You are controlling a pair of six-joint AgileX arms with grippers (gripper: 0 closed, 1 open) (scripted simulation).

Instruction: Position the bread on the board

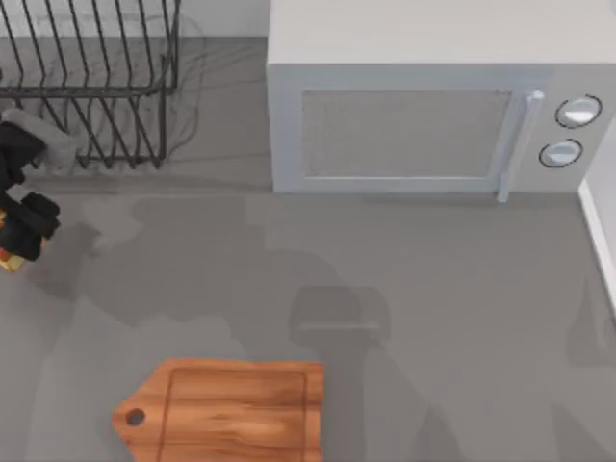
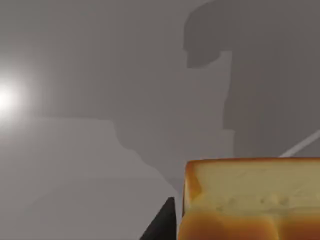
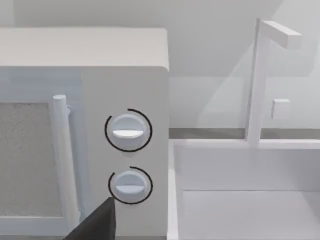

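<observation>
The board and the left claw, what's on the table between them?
Nothing: in the top view, bare grey table lies between the board and the left claw.

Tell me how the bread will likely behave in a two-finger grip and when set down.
The bread looks soft, with a pale crumb side, so it would probably dent under a hard squeeze. Its glossy golden crust may be slightly slippery. Its squarish, flat-sided shape suggests it should sit steady on the board rather than roll.

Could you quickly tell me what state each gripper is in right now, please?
Left gripper: at the table's left edge, closed on the bread.
Right gripper: one dark fingertip near the microwave; open or closed cannot be told.
</observation>
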